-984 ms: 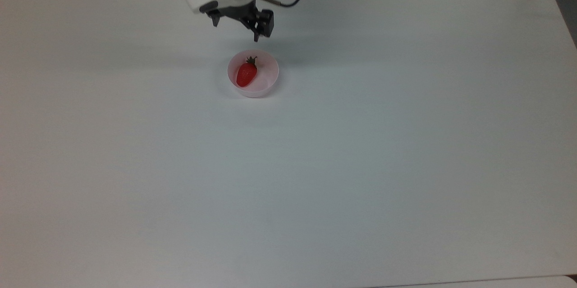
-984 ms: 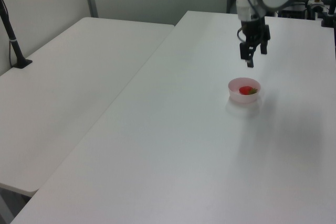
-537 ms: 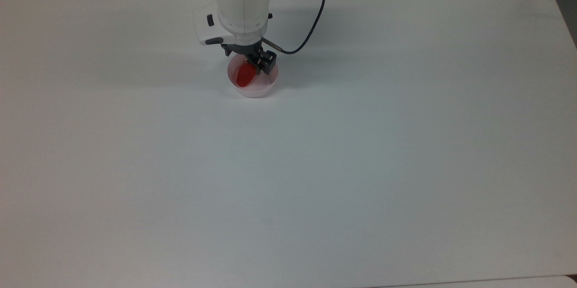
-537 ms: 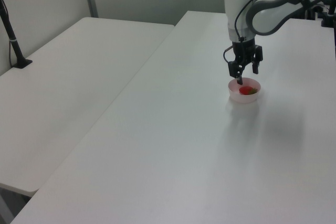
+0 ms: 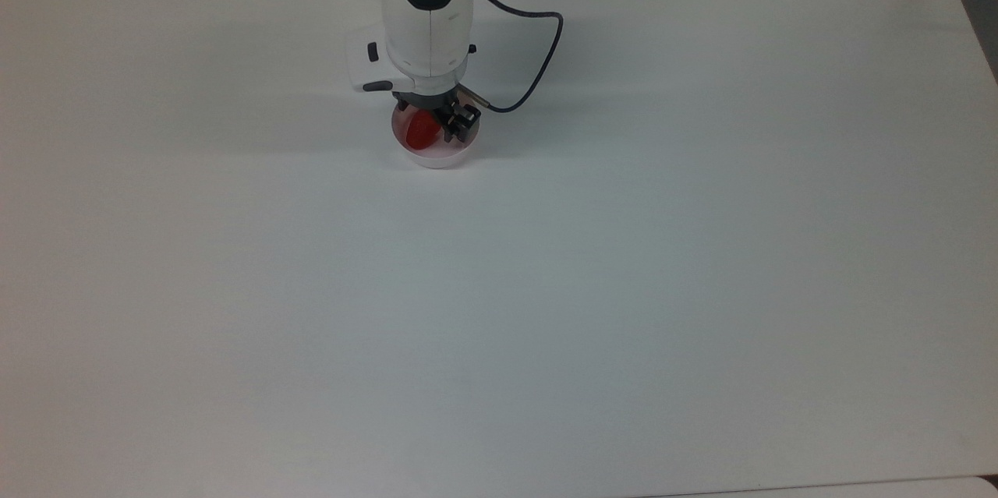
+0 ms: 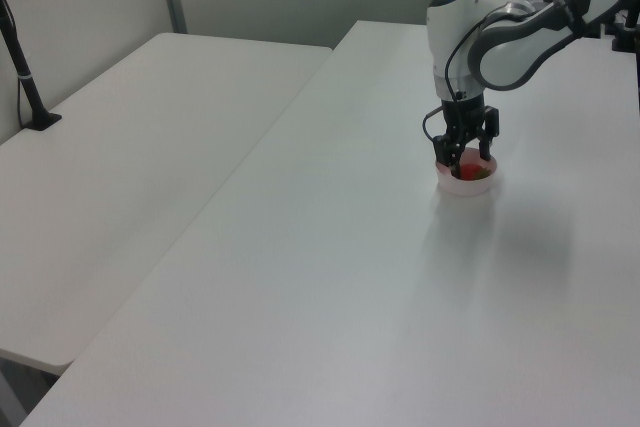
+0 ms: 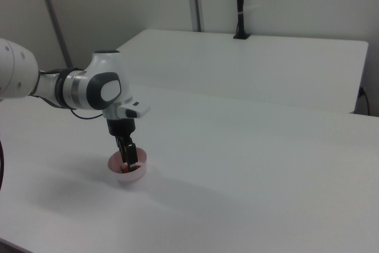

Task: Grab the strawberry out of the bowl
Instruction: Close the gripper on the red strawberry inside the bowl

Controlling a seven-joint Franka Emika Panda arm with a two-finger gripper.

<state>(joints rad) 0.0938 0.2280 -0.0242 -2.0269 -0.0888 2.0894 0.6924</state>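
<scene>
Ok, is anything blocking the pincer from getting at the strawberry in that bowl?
Nothing visible does. The pincer is already down inside the small round pale pink plastic bowl, right at the glossy red strawberry. The bowl's low rim is the one thing near it on the white table.

Top view hangs high over my table (image 5: pixel 624 287), looking straight down. Left view and right view watch low from opposite sides, farther back; all three share the bowl (image 5: pixel 433 158).
</scene>
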